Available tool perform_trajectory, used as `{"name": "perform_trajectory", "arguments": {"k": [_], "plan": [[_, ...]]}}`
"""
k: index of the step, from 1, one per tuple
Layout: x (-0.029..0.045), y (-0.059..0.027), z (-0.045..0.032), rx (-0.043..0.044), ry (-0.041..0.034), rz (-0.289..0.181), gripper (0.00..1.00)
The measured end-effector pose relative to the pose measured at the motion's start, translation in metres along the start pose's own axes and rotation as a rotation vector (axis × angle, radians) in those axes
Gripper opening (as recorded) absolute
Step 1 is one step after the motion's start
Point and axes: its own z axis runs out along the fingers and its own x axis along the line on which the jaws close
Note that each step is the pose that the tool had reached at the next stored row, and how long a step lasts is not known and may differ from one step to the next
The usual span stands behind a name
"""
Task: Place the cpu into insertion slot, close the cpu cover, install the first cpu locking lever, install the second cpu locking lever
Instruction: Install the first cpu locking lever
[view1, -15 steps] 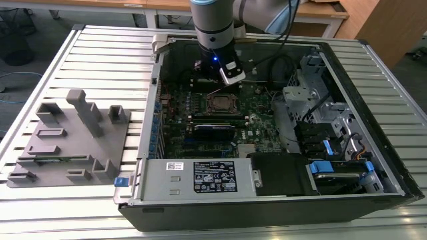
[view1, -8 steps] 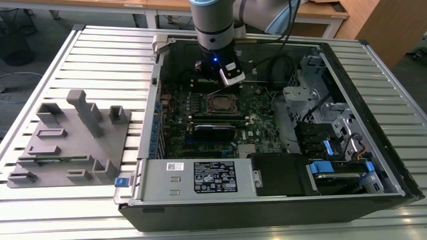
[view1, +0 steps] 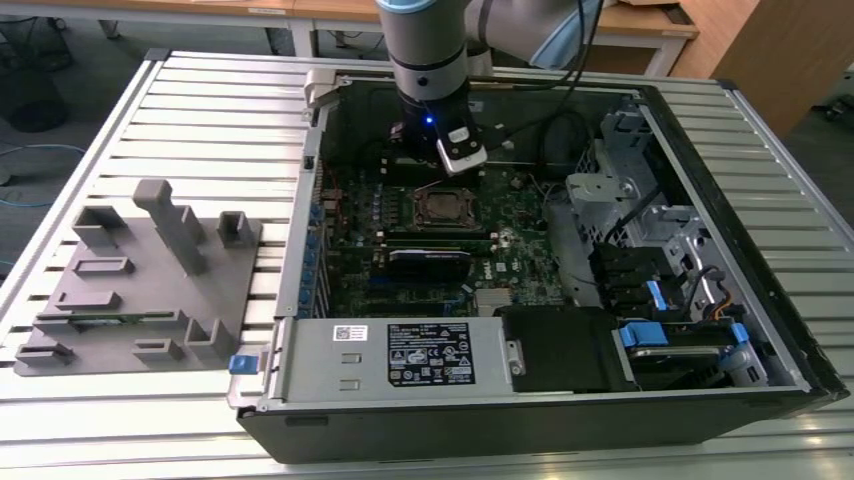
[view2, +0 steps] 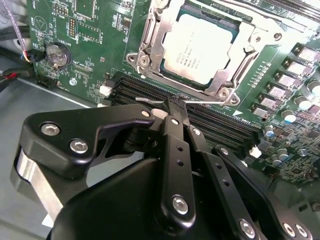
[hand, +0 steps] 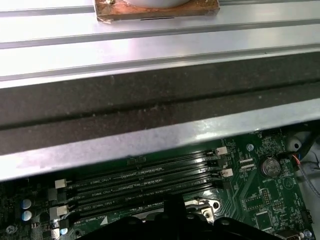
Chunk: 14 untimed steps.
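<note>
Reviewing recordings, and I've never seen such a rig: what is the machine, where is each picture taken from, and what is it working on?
A robot arm reaches into an open computer case lying on a slatted metal table; a grey holder tray lies beside it. The exterior view looks on from outside; both wrist views ride on the arm. In the second wrist view, the cpu sits in its socket with the cpu cover down around it. The pincer is shut, next to a thin metal lever; whether it grips it is unclear.
</note>
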Motion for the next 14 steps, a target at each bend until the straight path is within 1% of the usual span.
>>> {"name": "perform_trajectory", "arguments": {"k": [1, 2, 3, 6, 8, 10, 14], "plan": [[0.0000, 0.0000, 0.0000, -0.0025, 0.0003, 0.001, 0.11], [0.0000, 0.0000, 0.0000, -0.0095, 0.0011, 0.002, 0.11], [0.0000, 0.0000, 0.0000, -0.0147, 0.0020, 0.003, 0.11], [0.0000, 0.0000, 0.0000, -0.0217, 0.0031, 0.005, 0.11], [0.0000, -0.0001, 0.0002, -0.0239, 0.0028, 0.005, 0.11], [0.0001, -0.0005, 0.0007, -0.0245, 0.0009, 0.005, 0.11], [0.0003, -0.0023, 0.0033, -0.0262, -0.0083, 0.003, 0.11]]}}
